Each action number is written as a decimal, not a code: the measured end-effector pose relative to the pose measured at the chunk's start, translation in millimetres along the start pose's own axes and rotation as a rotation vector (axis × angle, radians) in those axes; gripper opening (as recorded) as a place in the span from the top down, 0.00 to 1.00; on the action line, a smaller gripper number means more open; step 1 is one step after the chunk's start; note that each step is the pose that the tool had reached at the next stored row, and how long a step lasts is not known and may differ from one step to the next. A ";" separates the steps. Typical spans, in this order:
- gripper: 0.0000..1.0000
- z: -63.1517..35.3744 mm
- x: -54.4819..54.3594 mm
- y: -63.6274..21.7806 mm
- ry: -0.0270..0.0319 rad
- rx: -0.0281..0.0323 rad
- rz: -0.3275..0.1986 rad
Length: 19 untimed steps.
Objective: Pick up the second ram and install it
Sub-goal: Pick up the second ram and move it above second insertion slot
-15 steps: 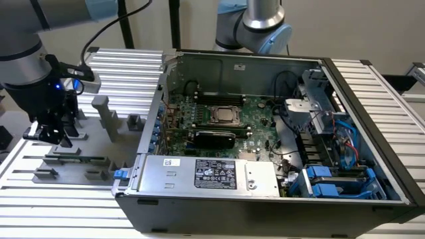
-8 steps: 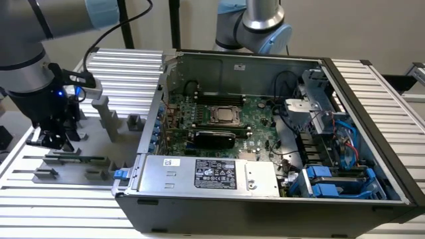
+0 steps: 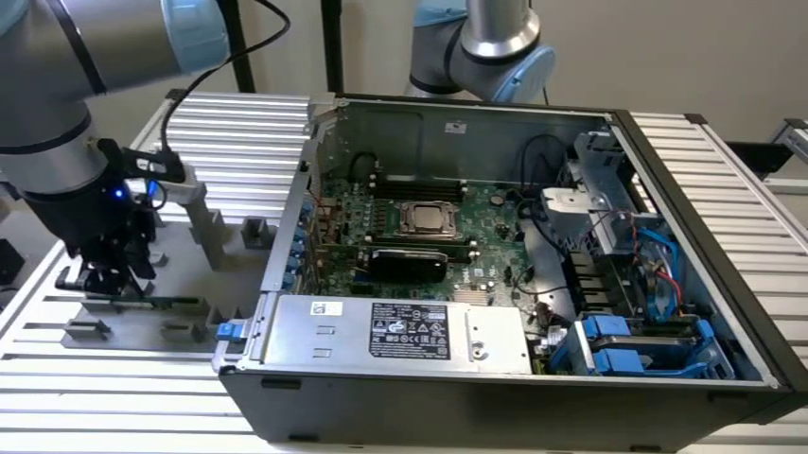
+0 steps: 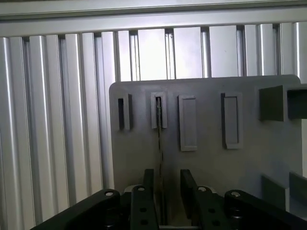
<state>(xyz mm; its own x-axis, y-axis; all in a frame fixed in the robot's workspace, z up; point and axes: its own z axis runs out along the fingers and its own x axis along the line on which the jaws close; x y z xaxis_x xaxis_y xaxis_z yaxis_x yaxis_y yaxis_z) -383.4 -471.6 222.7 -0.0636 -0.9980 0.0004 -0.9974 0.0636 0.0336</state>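
The second ram (image 3: 162,303) is a thin green strip standing on its edge in a slot of the grey fixture plate (image 3: 139,326), at the exterior view's left beside the computer case. In the wrist view the ram (image 4: 159,139) shows edge-on as a thin dark line running from a slot block toward the fingers. My gripper (image 3: 106,282) is down over the strip's near end. Its two black fingers (image 4: 149,184) stand on either side of the ram with gaps showing, so the gripper (image 4: 166,176) is open around it.
The open computer case (image 3: 707,284) lies at the exterior view's right, with the motherboard (image 3: 486,227) and CPU socket (image 3: 427,219) exposed. Grey fixture blocks (image 3: 208,227) rise from the plate behind my gripper. A second robot arm (image 3: 495,47) stands behind the case. Ribbed aluminium table (image 4: 57,120) surrounds the plate.
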 end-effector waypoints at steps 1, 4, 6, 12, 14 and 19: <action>0.00 1.9 0.4 -0.1 -0.0006 0.0000 0.000; 0.00 7.2 1.1 -0.3 -0.0050 -0.0003 0.000; 0.00 10.5 1.3 -0.4 -0.0094 -0.0006 0.000; 0.00 17.2 2.0 -0.7 -0.0164 -0.0011 0.000; 0.00 18.3 2.5 -0.8 -0.0166 -0.0009 0.000; 0.00 21.8 3.2 -2.0 -0.0164 -0.0012 0.000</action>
<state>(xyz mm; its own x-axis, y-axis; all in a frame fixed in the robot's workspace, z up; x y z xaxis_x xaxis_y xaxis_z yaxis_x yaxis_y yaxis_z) -382.3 -474.9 200.9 -0.0643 -0.9978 -0.0160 -0.9974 0.0637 0.0348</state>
